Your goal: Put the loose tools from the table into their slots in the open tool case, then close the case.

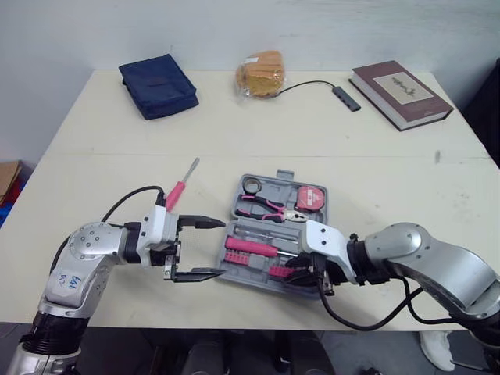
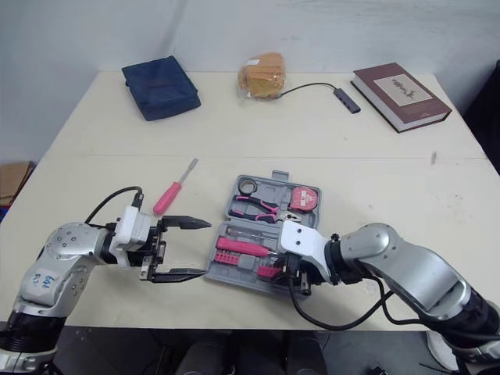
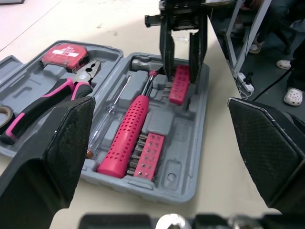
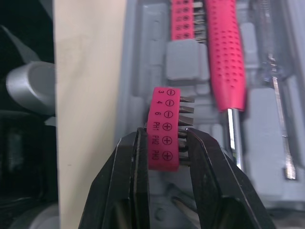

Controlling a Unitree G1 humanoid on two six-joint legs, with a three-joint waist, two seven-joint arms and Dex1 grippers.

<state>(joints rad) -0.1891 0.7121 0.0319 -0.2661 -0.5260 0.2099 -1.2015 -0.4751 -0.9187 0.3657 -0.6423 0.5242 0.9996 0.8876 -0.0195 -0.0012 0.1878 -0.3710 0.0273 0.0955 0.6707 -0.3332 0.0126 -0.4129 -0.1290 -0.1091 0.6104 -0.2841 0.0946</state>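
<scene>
The right gripper's fingers are pinching the pink bit holder over its tool case slot; entering tilted, it could jam. The left gripper's fingers are standing spread, the screwdriver lying on the worktop

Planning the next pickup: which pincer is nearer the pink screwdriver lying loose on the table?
Left. The left pincer hangs open just robot-side of the pink screwdriver; the right pincer is farther off at the front edge of the tool case, shut on a pink bit holder.
</scene>
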